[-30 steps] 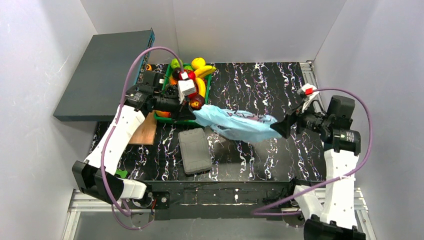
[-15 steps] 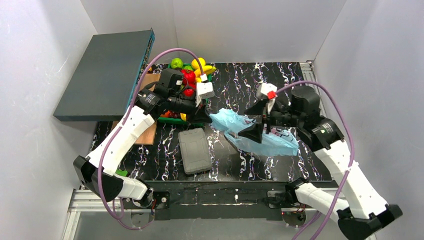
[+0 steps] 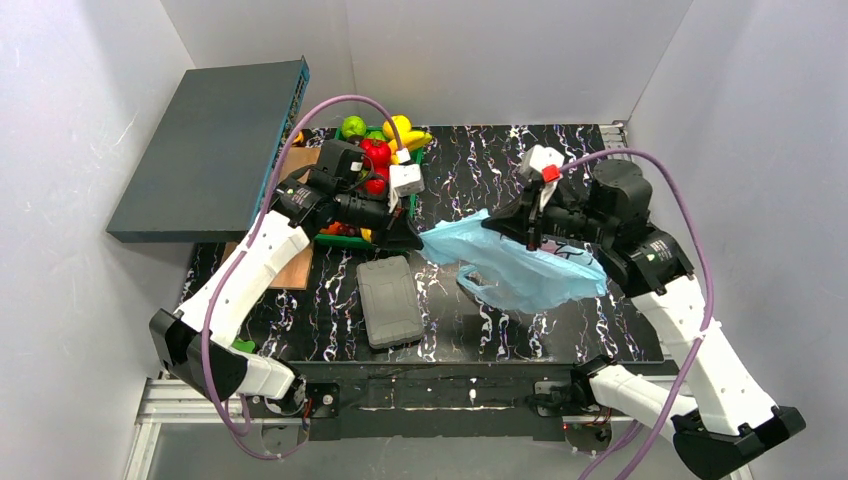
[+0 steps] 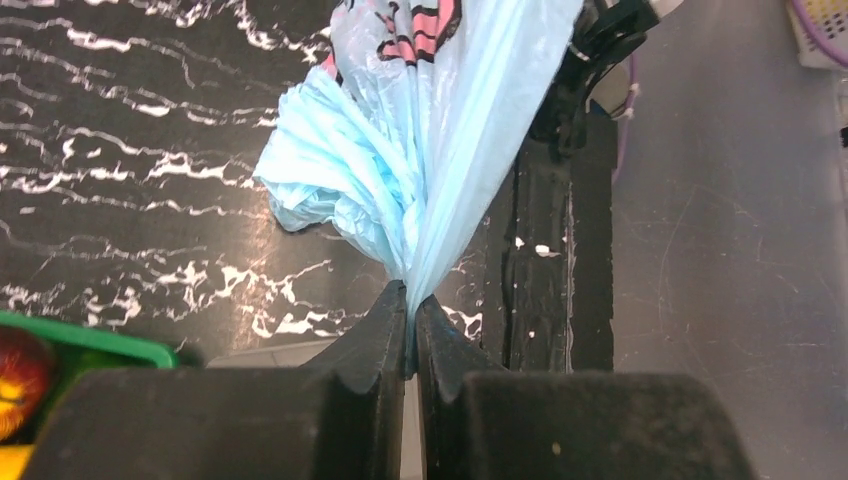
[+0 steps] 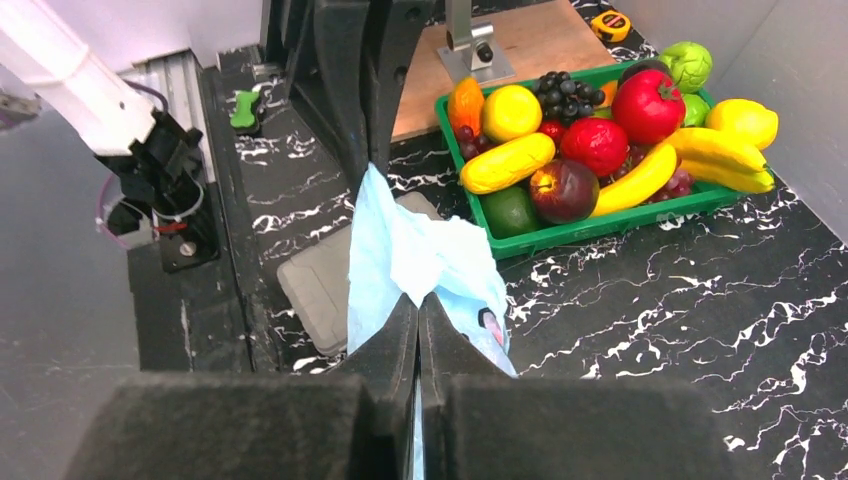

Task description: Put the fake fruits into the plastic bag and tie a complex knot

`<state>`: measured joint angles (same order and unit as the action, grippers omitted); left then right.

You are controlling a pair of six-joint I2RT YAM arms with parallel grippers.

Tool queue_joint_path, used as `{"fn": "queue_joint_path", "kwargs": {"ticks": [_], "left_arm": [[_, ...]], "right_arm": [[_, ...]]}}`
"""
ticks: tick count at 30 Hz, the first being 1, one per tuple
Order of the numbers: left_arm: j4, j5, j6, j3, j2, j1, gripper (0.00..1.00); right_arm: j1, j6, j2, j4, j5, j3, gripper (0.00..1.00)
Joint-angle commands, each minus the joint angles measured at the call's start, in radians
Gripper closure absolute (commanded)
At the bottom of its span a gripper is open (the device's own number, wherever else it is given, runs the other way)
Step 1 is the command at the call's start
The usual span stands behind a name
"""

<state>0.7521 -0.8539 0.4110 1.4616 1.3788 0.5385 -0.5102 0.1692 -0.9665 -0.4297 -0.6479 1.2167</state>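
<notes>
The light-blue plastic bag (image 3: 525,270) hangs stretched between both grippers over the middle of the table. My left gripper (image 3: 415,238) is shut on one bunched edge of the plastic bag (image 4: 400,170), seen up close as the left gripper (image 4: 411,300). My right gripper (image 3: 490,222) is shut on another fold of the plastic bag (image 5: 400,255); its tips show as the right gripper (image 5: 418,305). The fake fruits (image 5: 590,150) lie piled in a green tray (image 5: 620,222) at the back left. The bag looks crumpled and sags lower down. No knot is in view.
A grey ribbed case (image 3: 390,300) lies under the bag's left end. A dark slab (image 3: 215,140) leans at the back left, and a wooden board (image 3: 290,262) lies beside the tray. A yellow tape measure (image 5: 612,22) sits behind the board.
My right gripper has moved from the bag's far right end to its upper middle and shut on it, lifting the plastic. The left gripper kept its hold.
</notes>
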Motion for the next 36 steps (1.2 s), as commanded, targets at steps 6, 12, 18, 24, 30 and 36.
{"fn": "queue_joint_path", "kwargs": {"ticks": [6,12,18,24,30,36], "left_arm": [[0.023,-0.064,-0.036,0.030,-0.055,-0.029,0.08],[-0.078,0.028,-0.102,0.143,-0.045,0.073,0.02],[-0.119,0.050,-0.128,0.182,0.045,0.165,0.03],[-0.104,-0.008,-0.179,0.185,0.079,0.171,1.00],[-0.187,-0.117,-0.261,0.092,-0.011,0.039,1.00],[-0.202,-0.186,-0.235,0.069,-0.022,0.012,1.00]], "right_arm": [[0.097,-0.085,-0.001,0.028,-0.133,0.079,0.99],[0.051,-0.058,-0.026,0.000,-0.149,0.082,0.99],[0.002,-0.046,-0.037,-0.022,-0.126,0.097,0.99],[0.006,-0.041,0.007,-0.089,-0.075,0.099,0.67],[0.248,0.178,0.074,-0.434,-0.060,0.033,0.02],[0.410,0.455,0.046,-0.638,-0.055,-0.043,0.02]]}}
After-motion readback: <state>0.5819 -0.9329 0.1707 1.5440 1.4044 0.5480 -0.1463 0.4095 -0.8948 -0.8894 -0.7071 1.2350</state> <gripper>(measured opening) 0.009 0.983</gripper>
